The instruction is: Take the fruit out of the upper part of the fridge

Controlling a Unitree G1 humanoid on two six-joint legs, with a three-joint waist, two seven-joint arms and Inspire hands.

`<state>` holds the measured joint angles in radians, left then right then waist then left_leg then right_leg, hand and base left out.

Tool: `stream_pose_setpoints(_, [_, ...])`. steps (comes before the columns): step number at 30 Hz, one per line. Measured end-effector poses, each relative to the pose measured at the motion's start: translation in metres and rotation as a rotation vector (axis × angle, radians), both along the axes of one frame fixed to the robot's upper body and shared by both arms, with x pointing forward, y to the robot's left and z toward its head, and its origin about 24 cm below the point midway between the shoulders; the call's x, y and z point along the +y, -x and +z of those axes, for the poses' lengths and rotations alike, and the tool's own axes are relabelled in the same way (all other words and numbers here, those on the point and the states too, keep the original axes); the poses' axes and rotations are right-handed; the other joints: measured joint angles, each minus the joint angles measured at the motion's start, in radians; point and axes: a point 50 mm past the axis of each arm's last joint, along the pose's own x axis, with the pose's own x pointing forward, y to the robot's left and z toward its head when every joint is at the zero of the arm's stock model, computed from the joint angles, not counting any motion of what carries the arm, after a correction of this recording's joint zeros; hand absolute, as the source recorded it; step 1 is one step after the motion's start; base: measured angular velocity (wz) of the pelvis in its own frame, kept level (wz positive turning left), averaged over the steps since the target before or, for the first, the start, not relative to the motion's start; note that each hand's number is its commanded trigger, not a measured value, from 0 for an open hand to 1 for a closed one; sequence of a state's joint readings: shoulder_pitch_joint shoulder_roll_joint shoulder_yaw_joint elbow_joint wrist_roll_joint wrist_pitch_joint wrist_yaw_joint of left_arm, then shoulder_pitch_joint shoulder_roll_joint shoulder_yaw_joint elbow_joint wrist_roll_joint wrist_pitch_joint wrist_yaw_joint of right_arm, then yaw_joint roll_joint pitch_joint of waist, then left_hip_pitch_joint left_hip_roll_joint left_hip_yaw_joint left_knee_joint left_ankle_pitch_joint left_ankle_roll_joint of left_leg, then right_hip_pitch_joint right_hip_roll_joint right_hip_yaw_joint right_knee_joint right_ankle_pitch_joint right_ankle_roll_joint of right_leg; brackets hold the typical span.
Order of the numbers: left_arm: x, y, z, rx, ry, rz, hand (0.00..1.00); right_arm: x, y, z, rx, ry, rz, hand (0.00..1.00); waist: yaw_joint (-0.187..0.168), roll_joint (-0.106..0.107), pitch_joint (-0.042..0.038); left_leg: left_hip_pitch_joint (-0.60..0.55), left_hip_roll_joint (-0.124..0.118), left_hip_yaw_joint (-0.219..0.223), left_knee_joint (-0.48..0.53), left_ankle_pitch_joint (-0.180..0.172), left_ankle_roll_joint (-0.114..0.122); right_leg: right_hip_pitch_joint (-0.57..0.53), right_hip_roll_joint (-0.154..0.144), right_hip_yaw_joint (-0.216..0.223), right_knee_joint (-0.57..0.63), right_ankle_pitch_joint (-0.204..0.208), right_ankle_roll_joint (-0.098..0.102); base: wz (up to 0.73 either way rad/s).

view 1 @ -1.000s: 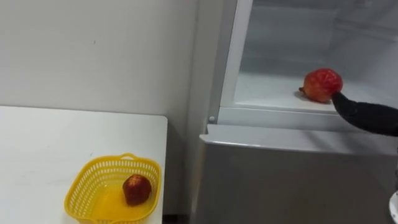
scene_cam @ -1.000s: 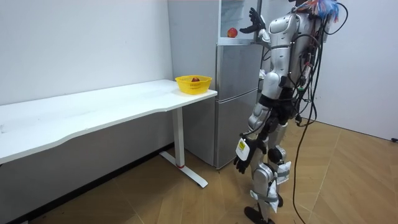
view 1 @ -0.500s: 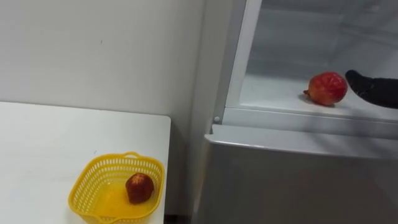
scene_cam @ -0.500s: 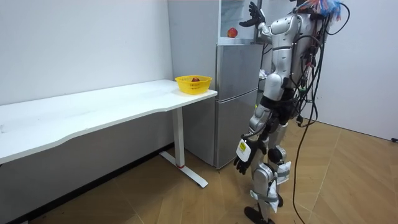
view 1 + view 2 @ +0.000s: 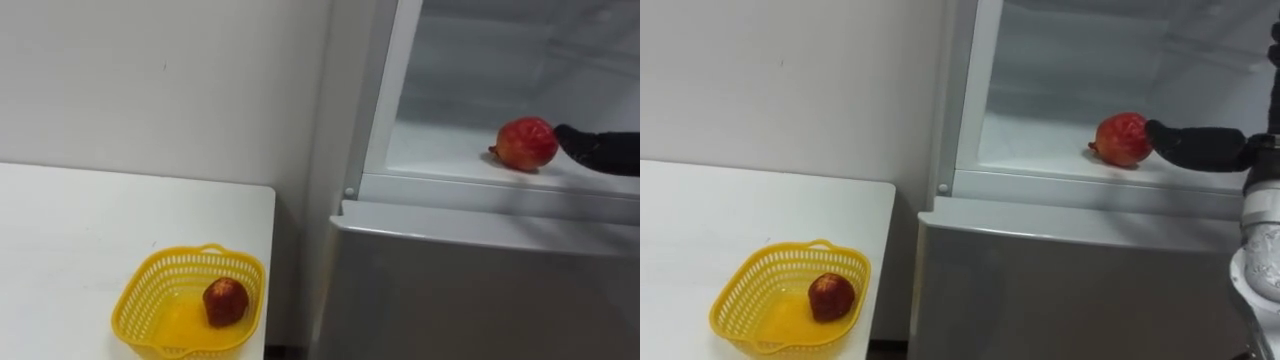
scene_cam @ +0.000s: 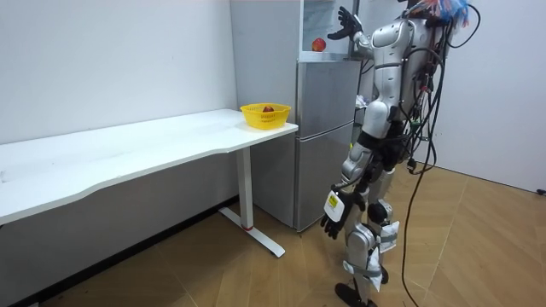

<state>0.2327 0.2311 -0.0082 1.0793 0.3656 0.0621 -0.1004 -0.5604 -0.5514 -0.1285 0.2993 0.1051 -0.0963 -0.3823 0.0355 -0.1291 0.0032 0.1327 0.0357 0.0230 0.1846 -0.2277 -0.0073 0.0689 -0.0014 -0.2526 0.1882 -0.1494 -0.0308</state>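
Note:
A red pomegranate (image 5: 527, 143) lies on the white shelf (image 5: 440, 152) of the open upper fridge compartment, near its front edge. My right hand (image 5: 1195, 146) reaches into the compartment from the right, a dark finger lying just beside the fruit's right side, not closed round it. In the room view the right hand (image 6: 344, 21) is raised with fingers spread next to the pomegranate (image 6: 318, 44). I stand facing the fridge. My left hand (image 6: 333, 223) hangs relaxed by my thigh, holding nothing.
A yellow plastic basket (image 5: 205, 253) with one dark red fruit (image 5: 225, 301) stands on the white table (image 5: 80, 230), near the corner by the fridge. The closed grey lower fridge door (image 5: 470, 290) is below the shelf. A white wall is behind the table.
My right hand moved only slightly, staying at the pomegranate's right side. The view shifted slightly. The fruit has not moved.

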Motion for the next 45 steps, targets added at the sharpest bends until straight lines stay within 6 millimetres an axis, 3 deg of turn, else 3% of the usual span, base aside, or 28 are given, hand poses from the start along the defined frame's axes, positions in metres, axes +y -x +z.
stream_pose_setpoints(11, [0.008,-0.004,0.004,-0.023,-0.021,-0.012,0.00,0.014,-0.009,-0.009,0.073,0.022,0.096,0.00,0.004,-0.012,0.0011,0.000,0.001,-0.001,0.003,0.000,0.000,0.001,0.001,0.000,0.002,0.001,-0.002,0.00])
stream_pose_setpoints(24, [0.010,-0.002,0.006,-0.019,-0.034,-0.007,0.00,0.014,-0.019,-0.020,0.169,-0.016,0.151,0.00,0.020,-0.014,-0.0004,-0.010,0.001,-0.007,0.003,0.000,-0.001,-0.005,-0.003,-0.013,0.015,-0.001,-0.004,0.02])
stream_pose_setpoints(28, [0.010,-0.002,0.006,-0.016,-0.037,-0.005,0.00,0.009,-0.020,-0.027,0.227,-0.023,0.161,0.00,0.024,-0.022,-0.0055,-0.017,-0.001,-0.012,0.006,0.000,-0.001,-0.008,-0.007,-0.023,0.015,-0.002,-0.004,0.05])
stream_pose_setpoints(45, [0.012,0.000,0.006,-0.012,-0.064,0.006,0.00,-0.002,-0.023,-0.036,0.301,-0.024,0.172,0.00,0.026,-0.023,-0.0065,-0.018,-0.006,-0.027,0.003,0.000,0.000,-0.003,-0.010,-0.027,0.013,-0.003,-0.002,0.01])
